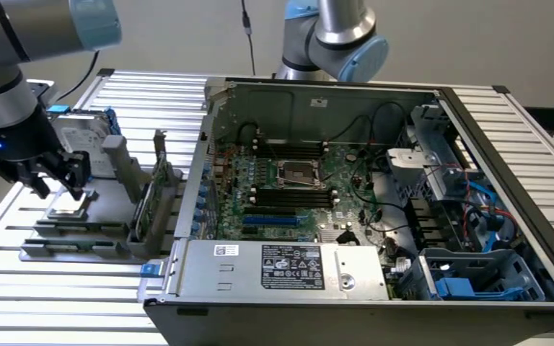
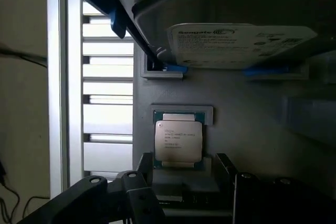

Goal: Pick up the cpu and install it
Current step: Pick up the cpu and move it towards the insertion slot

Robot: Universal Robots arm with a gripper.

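table (image 1: 55, 288): open case (image 1: 354, 308) on it, grey tray (image 1: 104, 231) on the exterior view's left | step: picking, nothing gripped yet | tool (image 1: 60, 191): wide, empty, hovering just over cpu (image 2: 178, 141) | cpu: flat in its tray nest near drive (image 2: 241, 45), well apart from socket (image 1: 296, 172) | need, I reckon: fingers square to chip's edges, gentle squeeze

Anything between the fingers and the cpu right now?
Nothing visible. The open gripper hangs over the cpu, which lies bare in its grey holder; the hard drive stands beside it, apart.
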